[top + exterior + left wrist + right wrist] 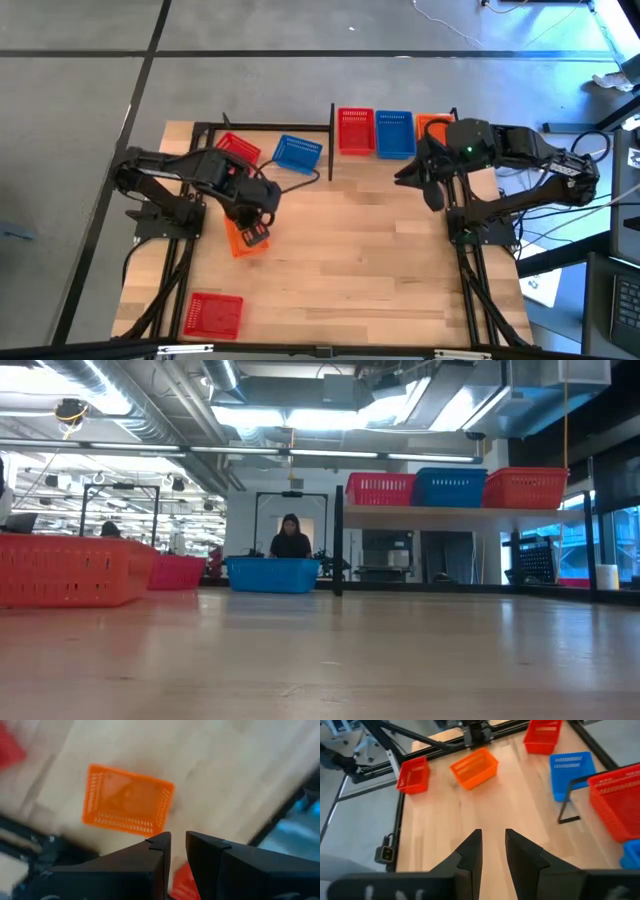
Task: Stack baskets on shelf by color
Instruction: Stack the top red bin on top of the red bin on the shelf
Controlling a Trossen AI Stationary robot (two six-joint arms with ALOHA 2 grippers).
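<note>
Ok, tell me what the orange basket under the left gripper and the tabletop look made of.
Orange basket: looks like moulded plastic, uniform bright colour, thin slotted lattice walls. Tabletop: looks like pale wood, visible plank strips and grain, low-sheen finish; solid or veneer can't be told.

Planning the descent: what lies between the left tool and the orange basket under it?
Nothing: the left wrist view shows only bare tabletop between left tool and orange basket.

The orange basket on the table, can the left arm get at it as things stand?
Probably yes: the left tool hangs right over the orange basket, fingers slightly parted and empty, nothing between them.
</note>
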